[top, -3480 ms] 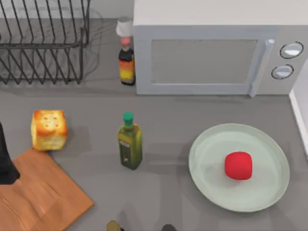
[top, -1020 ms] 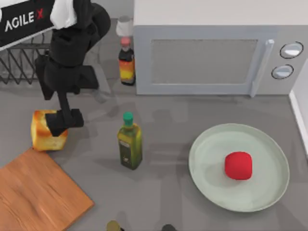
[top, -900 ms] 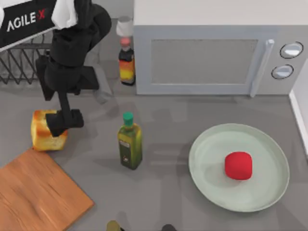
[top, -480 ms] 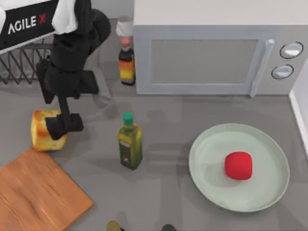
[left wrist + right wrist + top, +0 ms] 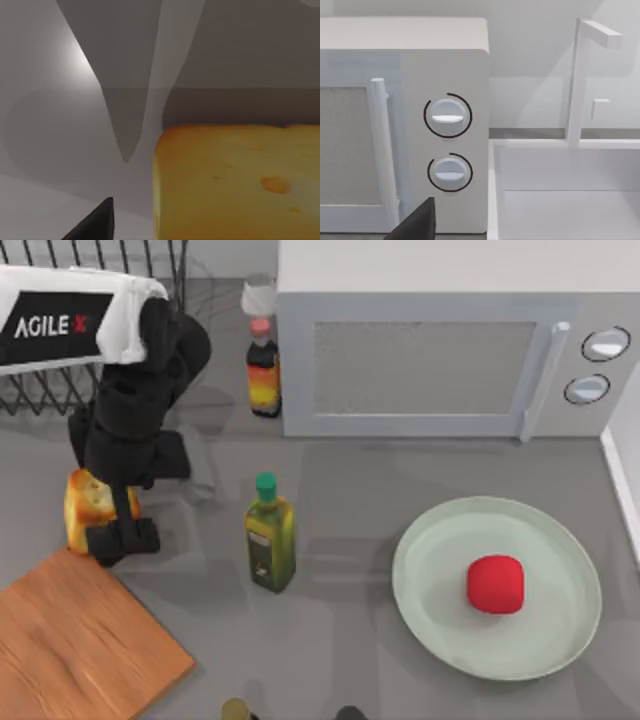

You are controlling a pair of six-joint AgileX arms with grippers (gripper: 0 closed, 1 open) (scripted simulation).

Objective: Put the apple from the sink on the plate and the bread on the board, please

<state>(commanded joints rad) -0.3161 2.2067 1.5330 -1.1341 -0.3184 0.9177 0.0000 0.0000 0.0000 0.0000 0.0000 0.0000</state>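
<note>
A kitchen counter seen from above. At the left of the frame the left gripper (image 5: 112, 525) reaches down over the bread (image 5: 85, 508) — a golden cube just above the upper corner of the wooden board (image 5: 75, 645), which fills the lower left. One black finger (image 5: 125, 538) lies at the bread's lower right edge; whether the jaws are closed on the bread I cannot tell. In the left wrist view the bread (image 5: 240, 182) sits close to the camera, on the grey counter. At the lower right the apple (image 5: 496, 584) rests on the pale green plate (image 5: 435, 625). An oil bottle (image 5: 269, 537) stands at the centre, upright. A microwave (image 5: 440, 350) spans the upper right — a sauce bottle (image 5: 263, 368) just left of it.
</note>
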